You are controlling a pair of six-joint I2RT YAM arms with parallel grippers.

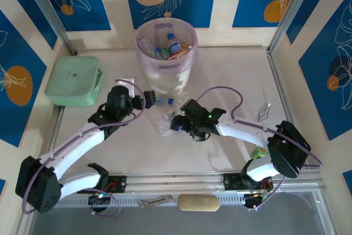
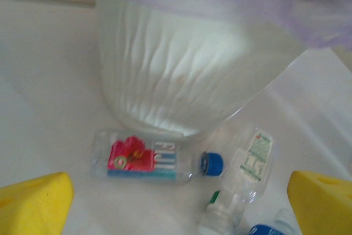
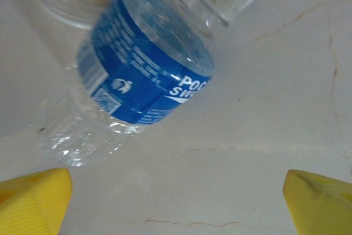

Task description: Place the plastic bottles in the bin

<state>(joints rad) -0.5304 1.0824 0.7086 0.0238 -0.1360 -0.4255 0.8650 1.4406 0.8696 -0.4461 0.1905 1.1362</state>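
The bin [image 1: 165, 59], white with a pink-purple liner, stands at the back centre with several plastic bottles [image 1: 173, 48] inside. Its ribbed wall [image 2: 181, 75] rises close ahead in the left wrist view. At its foot lie a red-labelled bottle [image 2: 146, 158] with a blue cap and a clear bottle [image 2: 247, 174] with a pale green label. My left gripper [image 2: 179, 213] is open just short of them, nothing between its yellow fingers [image 2: 33, 202]. My right gripper [image 3: 176, 202] is open over bare table, with a crushed blue-labelled bottle [image 3: 143, 75] just ahead of it. In the top view both grippers [image 1: 147, 100] [image 1: 177, 123] flank the loose bottles [image 1: 165, 119].
A flat pale-green lidded box [image 1: 73, 80] sits at the back left. A small metal clip [image 1: 264, 111] lies at the right, near the frame rail. A beige roll [image 1: 198, 202] rests on the front rail between the arm bases.
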